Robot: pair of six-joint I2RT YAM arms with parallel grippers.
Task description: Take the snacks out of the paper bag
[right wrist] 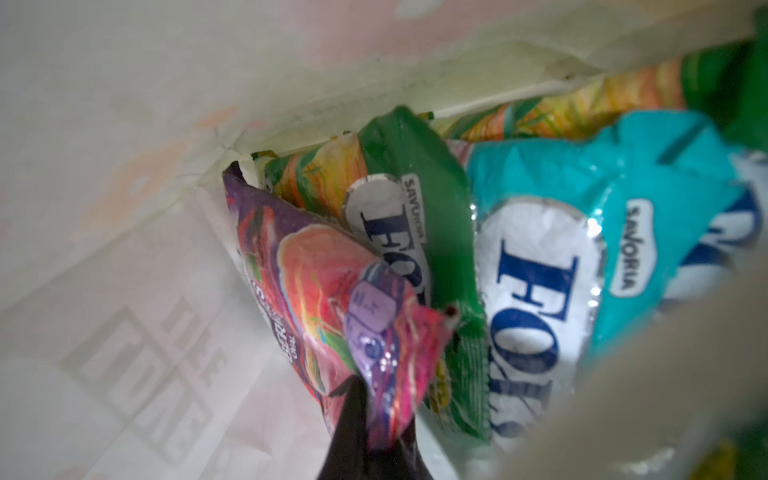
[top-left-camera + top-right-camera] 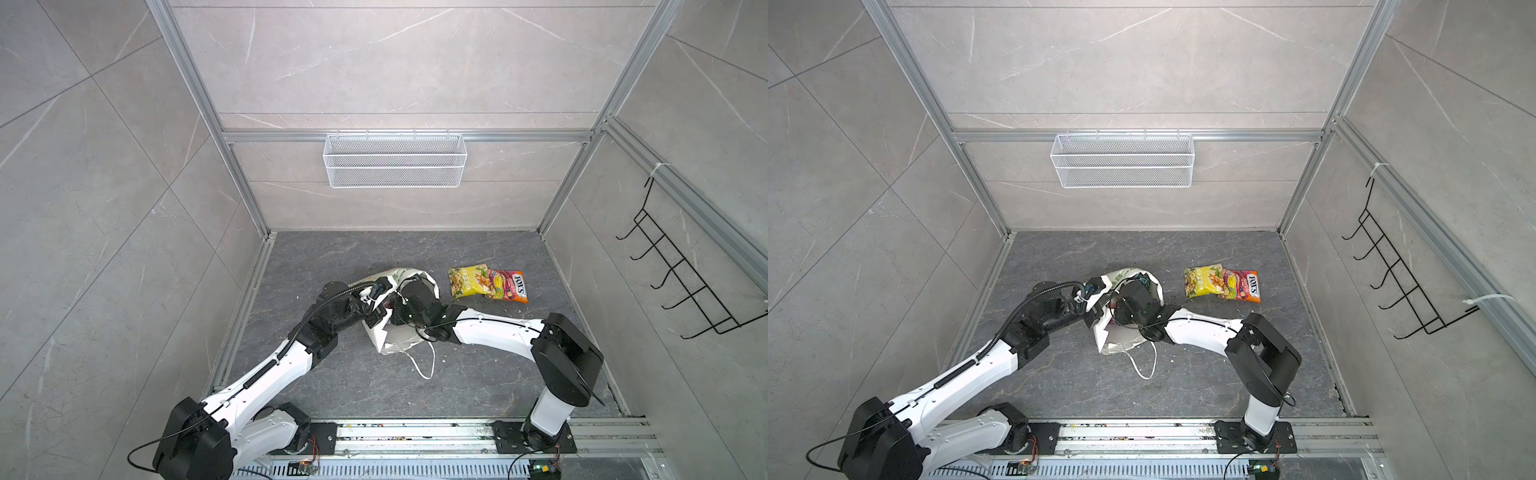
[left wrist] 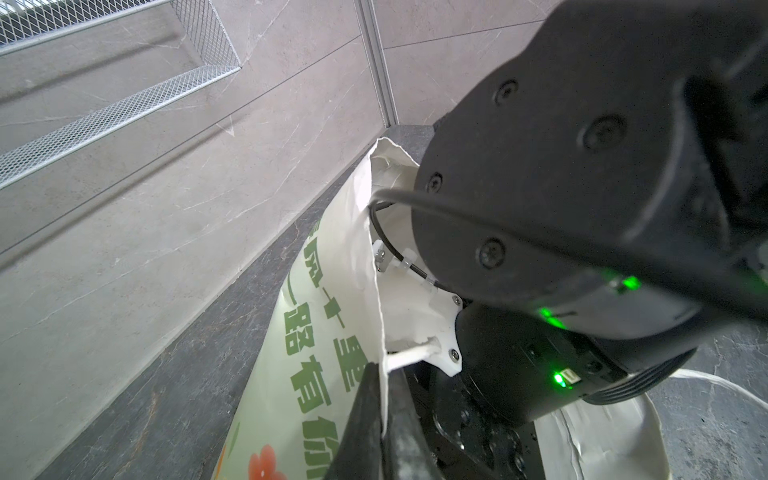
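Note:
The white paper bag (image 2: 384, 338) (image 2: 1106, 338) stands open on the dark floor between both arms. My left gripper (image 3: 384, 419) is shut on the bag's rim (image 3: 376, 257), one finger outside and one inside. The right gripper (image 1: 380, 419) is deep inside the bag, hidden in both top views, and shut on the edge of a purple snack packet (image 1: 328, 299). Beside it lie a green packet (image 1: 419, 199) and a teal packet (image 1: 561, 249). Outside the bag, to its right, a yellow packet (image 2: 467, 282) and an orange-pink packet (image 2: 509, 286) lie on the floor.
A white wire-mesh basket (image 2: 395, 160) hangs on the back wall. A black hook rack (image 2: 681, 266) hangs on the right wall. The bag's white cord handle (image 2: 424, 365) trails on the floor in front of it. Metal rails edge the floor.

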